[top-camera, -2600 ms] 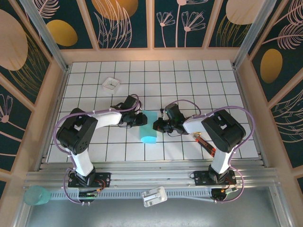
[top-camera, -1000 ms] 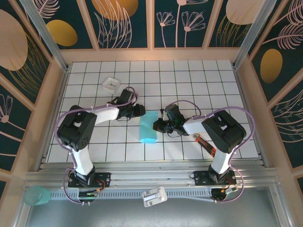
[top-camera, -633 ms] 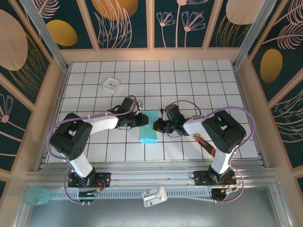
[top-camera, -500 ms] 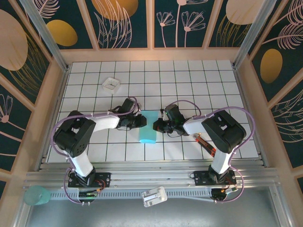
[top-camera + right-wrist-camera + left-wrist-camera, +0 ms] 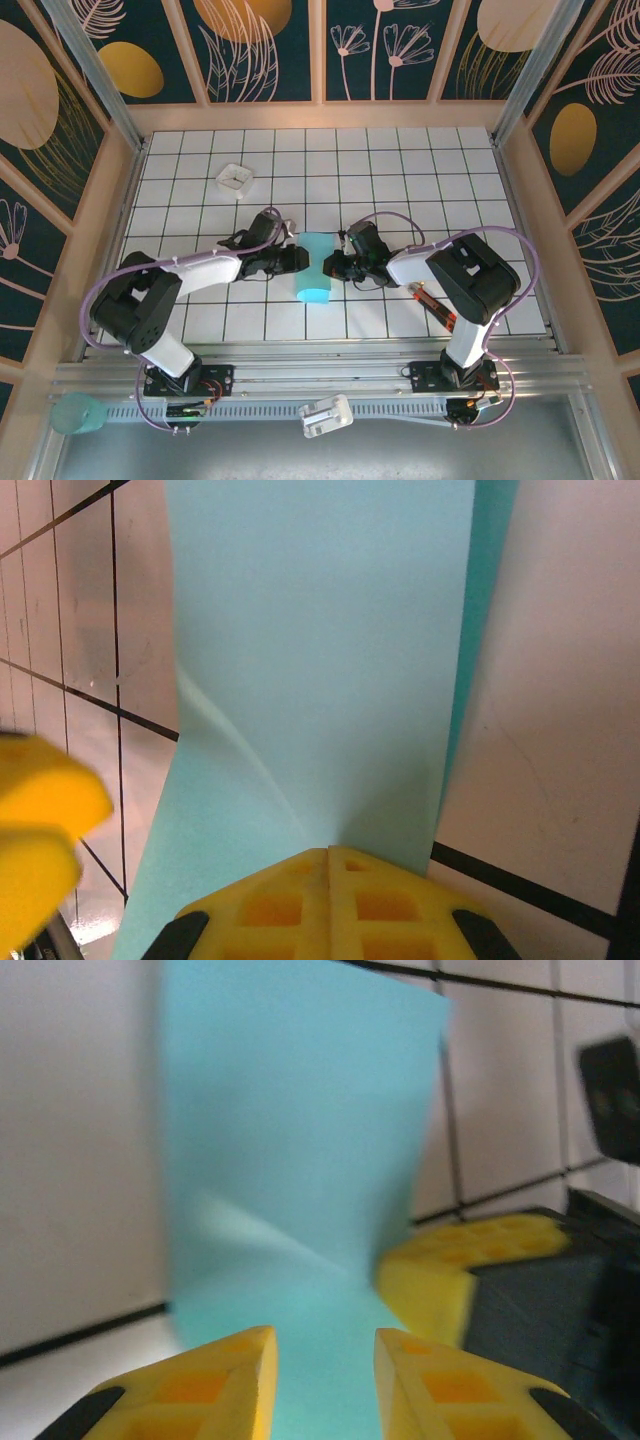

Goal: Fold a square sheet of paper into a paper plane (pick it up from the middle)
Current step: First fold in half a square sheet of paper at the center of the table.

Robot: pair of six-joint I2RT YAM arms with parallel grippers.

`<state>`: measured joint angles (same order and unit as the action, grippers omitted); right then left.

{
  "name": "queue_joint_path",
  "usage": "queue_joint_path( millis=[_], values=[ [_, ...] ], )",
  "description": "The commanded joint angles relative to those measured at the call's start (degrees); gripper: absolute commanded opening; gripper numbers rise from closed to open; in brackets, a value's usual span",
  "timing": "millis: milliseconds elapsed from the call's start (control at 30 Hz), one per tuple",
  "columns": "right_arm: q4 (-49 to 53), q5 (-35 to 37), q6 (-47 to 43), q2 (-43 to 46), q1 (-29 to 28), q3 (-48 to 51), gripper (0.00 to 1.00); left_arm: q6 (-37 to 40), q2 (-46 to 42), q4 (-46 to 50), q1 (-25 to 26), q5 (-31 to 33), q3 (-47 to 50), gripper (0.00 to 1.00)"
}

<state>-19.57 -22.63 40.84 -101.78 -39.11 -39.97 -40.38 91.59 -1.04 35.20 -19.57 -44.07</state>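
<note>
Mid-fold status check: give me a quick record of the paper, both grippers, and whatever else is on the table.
paper: turquoise-blue paper sheet, folded into a narrow strip with a diagonal crease, at the middle of the white gridded table
left arm: left gripper open, fingertips over the strip's left side; contact cannot be told
right arm: right gripper shut on the strip's right edge
other items: small white square tray at far left; red-and-black pen-like tool by the right arm, apart from the paper
</note>
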Motion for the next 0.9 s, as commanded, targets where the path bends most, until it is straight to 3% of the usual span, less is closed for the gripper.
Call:
queue_joint_path(
  millis=[0,367,667,867],
  values=[
    [14.83,7.69,-2.02,-4.21,0.20,3.84,0.00,-2.90,1.73,-2.48,0.84,-4.35,2.20,0.32],
    [15.22,8.14,-2.69,-4.33,0.27,3.79,0.00,3.35,3.64,8.01,0.67,3.99,2.57,0.30],
    [15.43,8.32,-2.64,-3.75,0.44,4.03,0.00,-2.89,-2.94,-1.44,2.10,-7.56,5.54,0.32],
    [15.70,8.43,-2.87,-3.91,0.61,3.84,0.00,-1.55,-0.08,0.90,2.13,-7.04,7.15,0.32]
  ],
)
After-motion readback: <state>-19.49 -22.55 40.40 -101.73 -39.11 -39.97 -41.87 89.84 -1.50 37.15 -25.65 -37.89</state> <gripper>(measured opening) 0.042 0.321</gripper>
